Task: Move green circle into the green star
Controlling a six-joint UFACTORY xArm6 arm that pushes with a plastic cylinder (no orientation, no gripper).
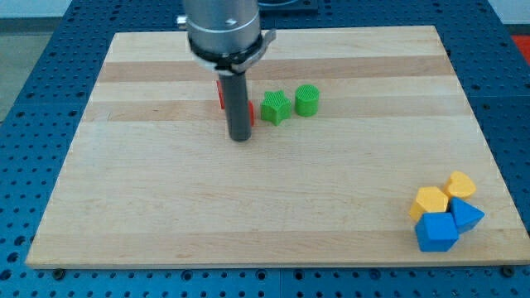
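No claw; only my tip [239, 137], resting on the pale wooden desk [166, 207]. Behind the rod, half hidden, a red block [222, 93], shape unclear. Right of it, ridged green star [276, 108], then ribbed green circle [306, 100] just beside. Near right corner: yellow and blue blocks.
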